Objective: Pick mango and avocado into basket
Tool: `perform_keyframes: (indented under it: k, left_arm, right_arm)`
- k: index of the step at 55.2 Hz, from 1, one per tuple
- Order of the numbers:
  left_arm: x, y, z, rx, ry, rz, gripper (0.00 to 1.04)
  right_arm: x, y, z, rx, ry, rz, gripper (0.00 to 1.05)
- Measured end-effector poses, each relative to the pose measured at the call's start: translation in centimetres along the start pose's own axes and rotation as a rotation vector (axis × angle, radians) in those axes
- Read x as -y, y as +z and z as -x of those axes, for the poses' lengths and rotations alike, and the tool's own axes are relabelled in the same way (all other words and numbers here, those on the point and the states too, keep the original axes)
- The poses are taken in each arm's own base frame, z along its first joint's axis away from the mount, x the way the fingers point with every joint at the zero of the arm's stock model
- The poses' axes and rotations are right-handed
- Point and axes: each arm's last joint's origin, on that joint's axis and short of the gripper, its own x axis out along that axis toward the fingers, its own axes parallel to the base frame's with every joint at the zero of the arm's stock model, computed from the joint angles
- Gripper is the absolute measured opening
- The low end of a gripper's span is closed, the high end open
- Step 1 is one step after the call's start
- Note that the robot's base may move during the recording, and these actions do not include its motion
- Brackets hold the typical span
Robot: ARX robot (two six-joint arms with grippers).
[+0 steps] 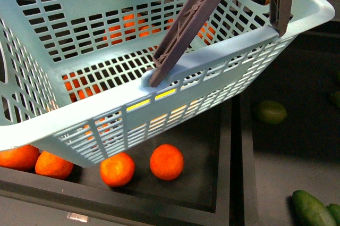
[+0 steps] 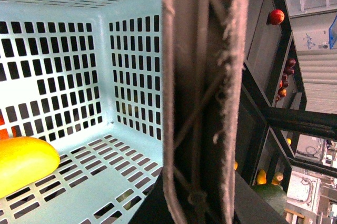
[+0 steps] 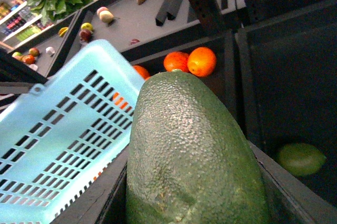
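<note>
Tilted close before the front camera, the basket (image 1: 106, 114) fills most of that view, its slotted near wall hiding much of the dark shelf tray (image 1: 202, 183) below. Its two brown-grey handles (image 1: 186, 29) are raised and slant up out of the picture. In the left wrist view one handle stands right against the lens and blocks the whole middle of the picture. Whether the left fingers are apart or together cannot be told from there.

Next in size, the avocado (image 3: 195, 171) crowds the right wrist view, green and pebbled. The dark right fingers (image 3: 105, 197) flank it on both sides and are clamped on it. It is outside the basket, just beside the outer wall, above the trays.

The mango (image 2: 21, 163) lies inside the basket on the slotted floor, near a side wall; only its yellow end shows in the left wrist view.

Several oranges (image 1: 167, 161) sit in the tray under the basket, some partly covered by it and others seen only through its slots. A round green fruit (image 1: 271, 111) lies alone in the neighbouring tray to the right, past a divider. Two long green fruits (image 1: 311, 210) show at the near right corner.

Small mixed fruits (image 3: 105, 16) dot the farther shelves, too small to name.
</note>
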Motion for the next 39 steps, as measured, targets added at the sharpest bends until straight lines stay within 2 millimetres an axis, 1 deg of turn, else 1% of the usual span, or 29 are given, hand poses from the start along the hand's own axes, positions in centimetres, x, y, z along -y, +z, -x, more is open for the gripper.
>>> perform_keyframes:
  k: [3, 5, 11, 12, 18, 26, 32, 39]
  left_arm:
    - [0.0, 0.0, 0.0, 0.0, 0.0, 0.0, 0.07]
    - [0.0, 0.0, 0.0, 0.0, 0.0, 0.0, 0.07]
    - [0.0, 0.0, 0.0, 0.0, 0.0, 0.0, 0.07]
    - [0.0, 0.0, 0.0, 0.0, 0.0, 0.0, 0.07]
    - [0.0, 0.0, 0.0, 0.0, 0.0, 0.0, 0.07]
    - [0.0, 0.0, 0.0, 0.001, 0.001, 0.0, 0.07]
    - [0.0, 0.0, 0.0, 0.0, 0.0, 0.0, 0.07]
    - [0.0, 0.0, 0.0, 0.0, 0.0, 0.0, 0.07]
  right_arm:
    - [-1.2, 0.0, -0.6, 0.004, 0.022, 0.014, 0.53]
    - [-2.2, -0.1, -1.4, 0.007, 0.038, 0.028, 0.53]
    - [-3.9, -0.7, -3.3, -0.004, 0.051, 0.052, 0.53]
    - [-4.0, -0.8, -3.5, -0.006, 0.051, 0.053, 0.53]
    - [-5.3, -1.4, -6.2, -0.023, 0.059, 0.057, 0.53]
    - [-6.1, -1.9, -8.4, -0.032, 0.044, 0.054, 0.54]
    - [-6.1, -2.0, -8.6, -0.034, 0.04, 0.054, 0.76]
    - [-6.0, -1.7, -7.9, -0.026, 0.046, 0.052, 0.95]
